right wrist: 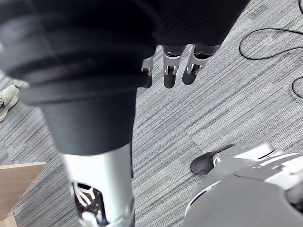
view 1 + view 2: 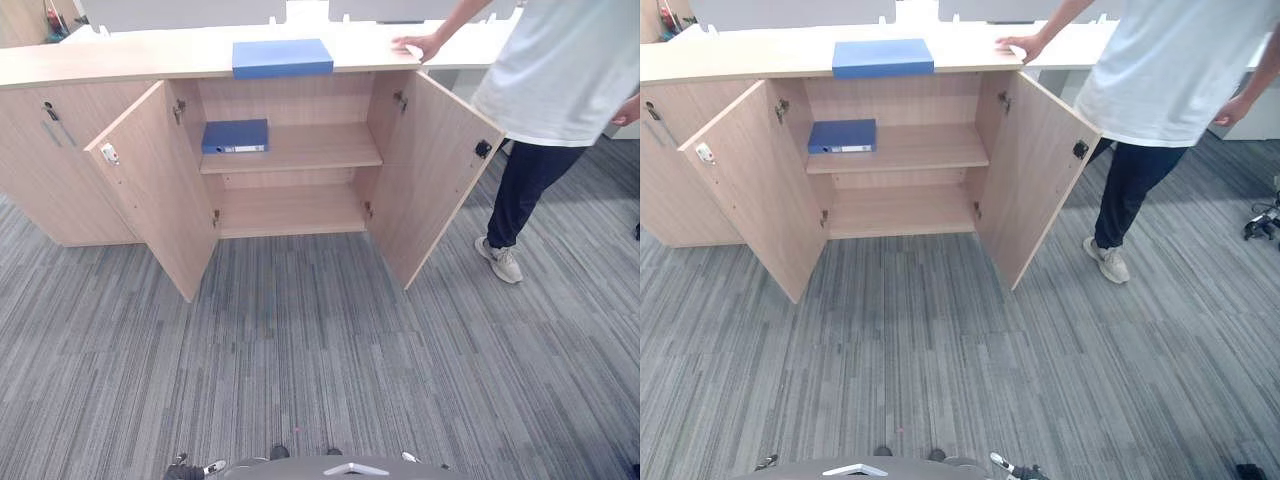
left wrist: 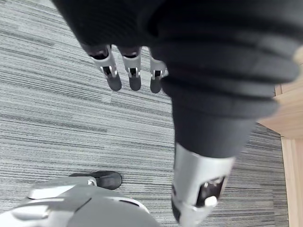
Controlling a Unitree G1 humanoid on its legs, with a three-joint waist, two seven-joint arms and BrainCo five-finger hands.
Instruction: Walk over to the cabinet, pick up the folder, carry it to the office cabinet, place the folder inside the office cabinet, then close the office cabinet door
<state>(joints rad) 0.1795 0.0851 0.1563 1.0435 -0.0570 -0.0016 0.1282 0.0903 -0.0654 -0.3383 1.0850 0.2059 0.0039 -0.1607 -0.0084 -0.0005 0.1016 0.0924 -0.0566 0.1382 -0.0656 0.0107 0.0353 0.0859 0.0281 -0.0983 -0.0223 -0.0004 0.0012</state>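
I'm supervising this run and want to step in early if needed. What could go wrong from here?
A person stands by the open right door, close to the robot's likely path; it might bump them. Both doors jut out, so an arm could clip the left door. Two blue folders, the folder on top and the folder on the shelf, might get confused.

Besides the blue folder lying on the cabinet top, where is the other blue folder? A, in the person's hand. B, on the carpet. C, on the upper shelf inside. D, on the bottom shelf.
C: the second blue folder lies flat on the upper shelf inside the open cabinet, toward the shelf's left end, below the folder on top.
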